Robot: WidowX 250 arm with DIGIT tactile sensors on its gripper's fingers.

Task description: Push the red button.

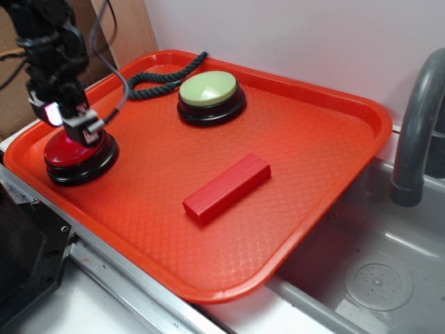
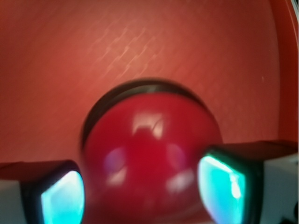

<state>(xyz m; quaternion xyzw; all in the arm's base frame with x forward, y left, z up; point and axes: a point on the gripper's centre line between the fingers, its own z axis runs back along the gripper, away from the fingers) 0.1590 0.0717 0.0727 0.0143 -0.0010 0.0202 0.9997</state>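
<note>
Red and glossy, the red button (image 1: 69, 149) sits on its black base at the near-left of the orange tray (image 1: 334, 139). The gripper (image 1: 78, 129) moves right over its dome, jaws open, one finger (image 2: 224, 184) at each side.

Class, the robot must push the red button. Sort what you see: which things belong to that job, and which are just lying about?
Belongs to the job:
red button
tool, directly over it

Just lying about:
pale green button
red block
dark rope
faucet
</note>
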